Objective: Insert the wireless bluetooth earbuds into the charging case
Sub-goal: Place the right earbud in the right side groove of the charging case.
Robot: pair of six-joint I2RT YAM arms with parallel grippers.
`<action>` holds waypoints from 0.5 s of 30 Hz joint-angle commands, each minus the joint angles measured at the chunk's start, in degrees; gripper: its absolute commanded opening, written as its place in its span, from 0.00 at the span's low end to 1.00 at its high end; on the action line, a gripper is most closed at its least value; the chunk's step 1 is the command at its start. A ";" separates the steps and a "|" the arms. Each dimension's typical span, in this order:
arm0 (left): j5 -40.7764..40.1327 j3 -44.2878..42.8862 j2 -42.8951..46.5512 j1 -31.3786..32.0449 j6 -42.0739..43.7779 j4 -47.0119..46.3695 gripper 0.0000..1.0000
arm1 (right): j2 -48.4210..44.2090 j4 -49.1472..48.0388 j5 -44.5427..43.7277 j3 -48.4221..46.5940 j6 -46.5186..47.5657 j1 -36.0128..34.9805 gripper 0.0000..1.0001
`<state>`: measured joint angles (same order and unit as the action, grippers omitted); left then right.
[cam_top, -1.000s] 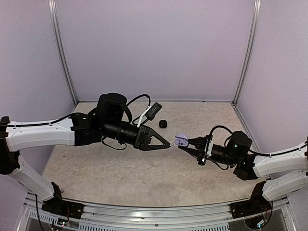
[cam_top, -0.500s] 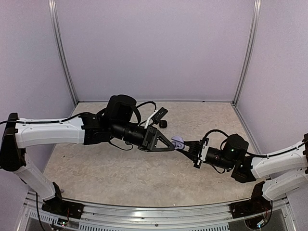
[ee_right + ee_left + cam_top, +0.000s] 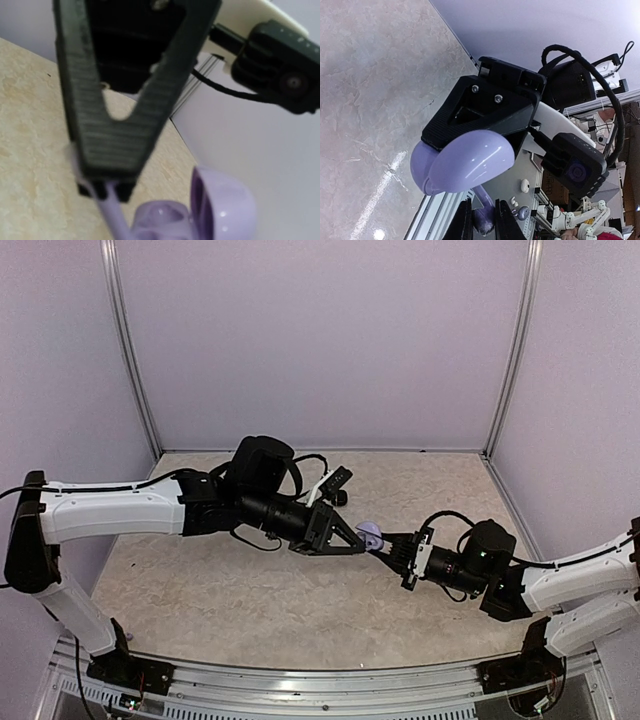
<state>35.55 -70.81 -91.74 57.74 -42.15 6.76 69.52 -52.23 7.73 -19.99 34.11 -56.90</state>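
Our left fingers [image 3: 463,226] are pressed together on a pale lavender earbud [image 3: 483,222], pinching it by its stem. Just past their tips is the lavender charging case [image 3: 465,162], clamped from behind between our right fingers [image 3: 470,115], with its lid [image 3: 220,202] standing open. The earbud hangs at the mouth of the case, right beside its base; whether the two touch we cannot tell. Both arms meet in the air above the middle of the beige table [image 3: 230,590]. A small black thing [image 3: 341,498] lies on the table behind our left wrist, partly hidden.
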 commanded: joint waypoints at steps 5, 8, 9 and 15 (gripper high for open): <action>-2.73 -1.83 -0.72 -0.97 -0.21 3.24 0.00 | -1.43 -1.12 -1.07 -0.86 0.97 -1.10 0.00; -2.12 -1.69 -0.35 -0.96 -0.26 2.31 0.00 | -1.31 -1.18 -1.25 -0.83 1.13 -1.19 0.00; -1.73 -1.81 -0.29 -0.85 -0.06 2.10 0.00 | -1.10 -1.26 -1.49 -0.84 1.18 -1.19 0.00; 0.24 -2.31 0.38 0.02 0.49 0.74 0.00 | 0.19 -1.52 -2.68 -1.12 1.14 -1.19 0.00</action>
<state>34.17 -70.83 -91.90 57.21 -42.17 9.06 69.14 -52.21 6.28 -19.99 35.09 -57.28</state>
